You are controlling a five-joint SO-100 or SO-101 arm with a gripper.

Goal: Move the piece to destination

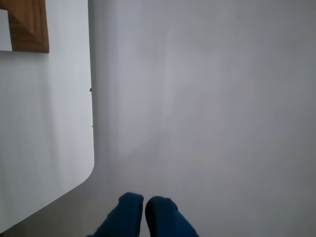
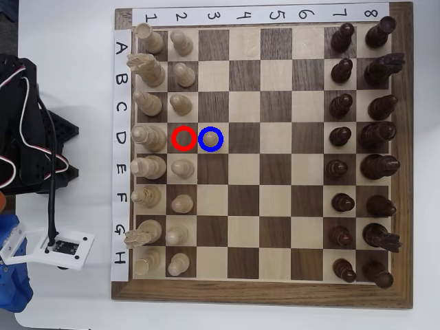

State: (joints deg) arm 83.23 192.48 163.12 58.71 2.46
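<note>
In the overhead view the piece [image 2: 212, 139], a small pale pawn, stands upright on the destination [image 2: 211, 128], the light square with the blue ring, in row D, column 3. The dark square with the red ring [image 2: 183, 138] beside it holds nothing. My gripper [image 1: 144, 213] shows at the bottom of the wrist view as two blue fingertips [image 1: 129, 212] pressed close together with nothing between them. It hangs past the white table's rounded corner, far from the board. In the overhead view the arm's blue end [image 2: 14, 275] sits at the lower left.
The chessboard [image 2: 265, 294] carries pale pieces in columns 1 and 2 and dark pieces in columns 7 and 8. The arm's black base [image 2: 31, 130] and cables stand left of the board. A corner of the board frame [image 1: 29, 27] shows in the wrist view.
</note>
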